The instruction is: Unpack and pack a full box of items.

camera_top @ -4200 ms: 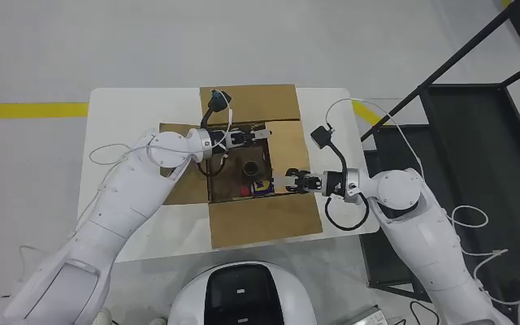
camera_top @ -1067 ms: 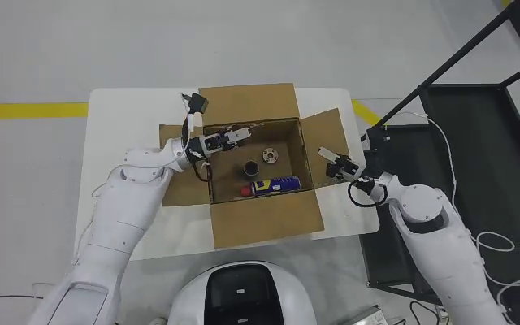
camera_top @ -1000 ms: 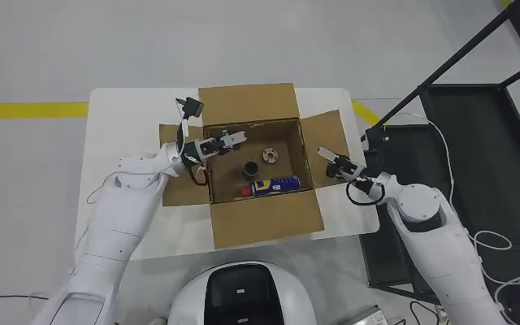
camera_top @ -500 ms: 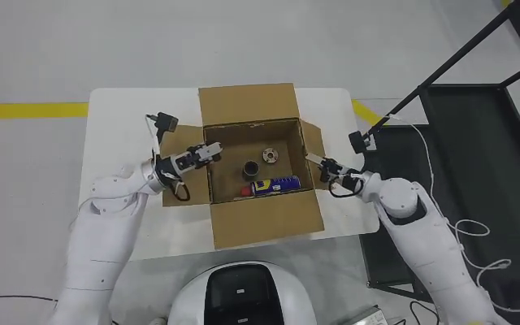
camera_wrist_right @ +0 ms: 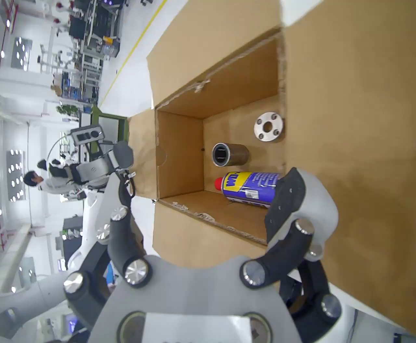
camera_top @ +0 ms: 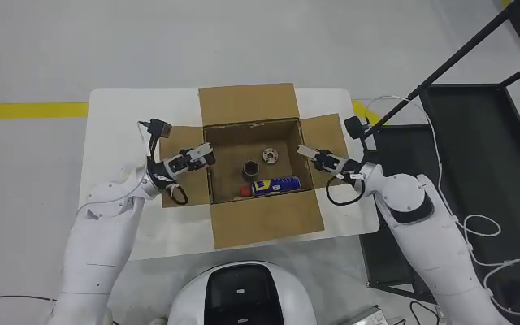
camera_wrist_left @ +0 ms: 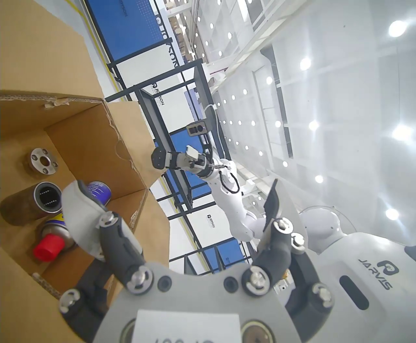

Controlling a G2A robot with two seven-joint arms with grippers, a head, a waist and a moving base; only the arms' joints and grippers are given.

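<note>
left gripper [camera_top: 200, 154], right gripper [camera_top: 308, 154] are held agape, empty, above side flaps | box [camera_top: 248, 104] judged pinned open | spray can [camera_top: 275, 186] thereby made reachable

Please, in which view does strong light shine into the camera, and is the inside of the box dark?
Left wrist view: the ceiling lamps glare straight into the lens as bright white spots. Top view: the floor of the box lies in the shade of its walls, darker than the flaps. Right wrist view: the spray can inside is evenly lit.
</note>
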